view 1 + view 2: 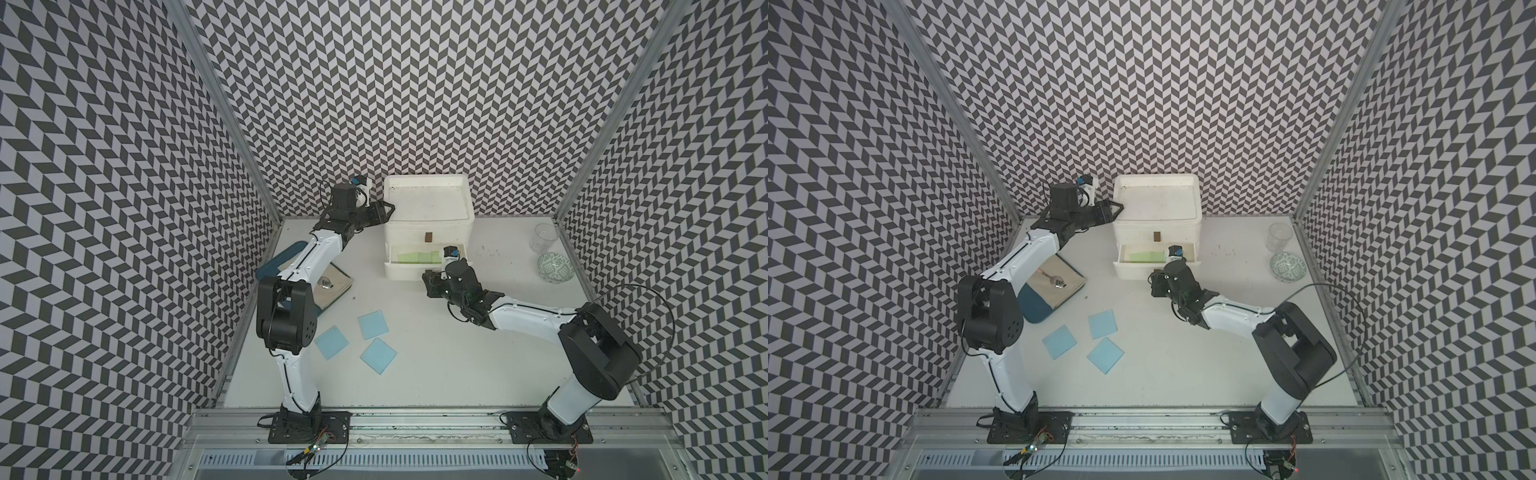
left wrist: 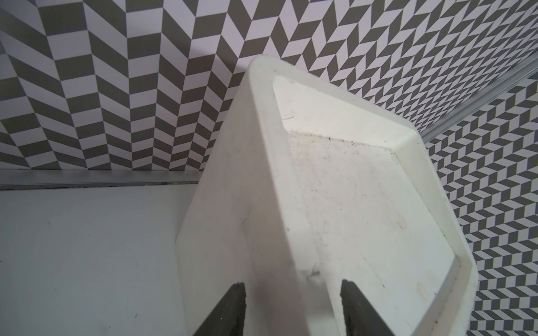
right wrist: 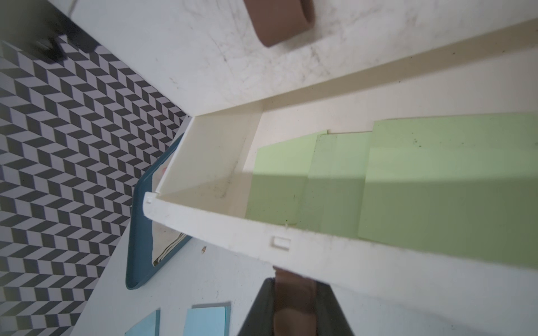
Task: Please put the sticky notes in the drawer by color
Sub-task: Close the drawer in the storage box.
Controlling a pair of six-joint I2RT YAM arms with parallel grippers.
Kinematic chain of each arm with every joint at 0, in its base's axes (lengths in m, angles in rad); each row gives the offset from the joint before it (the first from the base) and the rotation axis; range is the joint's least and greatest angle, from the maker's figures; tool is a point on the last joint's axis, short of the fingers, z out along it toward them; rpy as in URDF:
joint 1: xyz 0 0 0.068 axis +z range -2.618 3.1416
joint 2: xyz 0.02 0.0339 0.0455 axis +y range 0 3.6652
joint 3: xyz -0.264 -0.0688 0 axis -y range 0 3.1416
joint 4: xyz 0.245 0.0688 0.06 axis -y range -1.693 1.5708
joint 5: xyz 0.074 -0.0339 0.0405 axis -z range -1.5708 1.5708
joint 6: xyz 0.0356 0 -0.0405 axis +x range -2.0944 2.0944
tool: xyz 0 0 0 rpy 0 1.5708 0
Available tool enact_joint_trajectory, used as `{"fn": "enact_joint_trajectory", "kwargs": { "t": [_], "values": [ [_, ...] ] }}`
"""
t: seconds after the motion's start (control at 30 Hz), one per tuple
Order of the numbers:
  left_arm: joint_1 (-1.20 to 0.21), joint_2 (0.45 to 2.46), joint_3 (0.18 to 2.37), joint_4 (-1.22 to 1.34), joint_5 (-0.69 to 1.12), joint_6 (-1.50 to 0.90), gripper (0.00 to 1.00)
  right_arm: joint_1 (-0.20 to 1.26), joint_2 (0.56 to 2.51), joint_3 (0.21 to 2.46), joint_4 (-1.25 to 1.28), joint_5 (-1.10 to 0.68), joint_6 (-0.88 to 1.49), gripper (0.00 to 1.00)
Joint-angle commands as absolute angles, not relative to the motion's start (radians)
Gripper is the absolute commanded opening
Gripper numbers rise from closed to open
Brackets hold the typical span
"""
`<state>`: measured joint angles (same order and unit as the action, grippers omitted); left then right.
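Observation:
The white drawer [image 1: 428,224] box stands at the back of the table, and its middle drawer [image 3: 291,241] is pulled out. Green sticky notes [image 3: 407,180] lie overlapping inside it, also showing in a top view [image 1: 417,258]. My right gripper [image 3: 294,305] is shut on that drawer's brown handle [image 3: 291,288], in front of the box [image 1: 429,277]. My left gripper [image 2: 294,293] is open at the box's top left corner [image 1: 384,210], one finger [image 2: 235,308] outside the rim [image 2: 262,145] and one inside. Three pale blue sticky notes [image 1: 372,324] [image 1: 331,341] [image 1: 378,356] lie flat on the table.
A dark blue tray [image 1: 270,266] holding a beige cloth and a spoon lies under my left arm. A clear glass [image 1: 544,237] and a patterned bowl [image 1: 555,268] stand at the back right. The top drawer's handle [image 1: 428,237] sits just above the open drawer.

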<state>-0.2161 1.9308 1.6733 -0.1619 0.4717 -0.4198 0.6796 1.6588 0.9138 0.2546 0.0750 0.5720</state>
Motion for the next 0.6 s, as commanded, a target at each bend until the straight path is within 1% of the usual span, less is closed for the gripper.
{"fn": "enact_joint_trajectory", "kwargs": {
  "t": [0.0,0.07,0.4,0.57],
  "values": [
    [-0.225,1.919,1.627,-0.218,0.492,-0.397,0.53,0.663,1.65,0.934,0.306,0.095,0.57,0.15],
    [-0.229,1.917,1.622,-0.217,0.493,-0.398,0.53,0.654,1.647,0.94,0.305,0.097,0.565,0.11],
    [-0.25,1.899,1.596,-0.206,0.519,-0.397,0.52,0.606,1.704,1.041,0.325,0.088,0.551,0.11],
    [-0.256,1.887,1.583,-0.2,0.537,-0.397,0.49,0.594,1.763,1.036,0.463,0.064,0.595,0.11]
  ]
}}
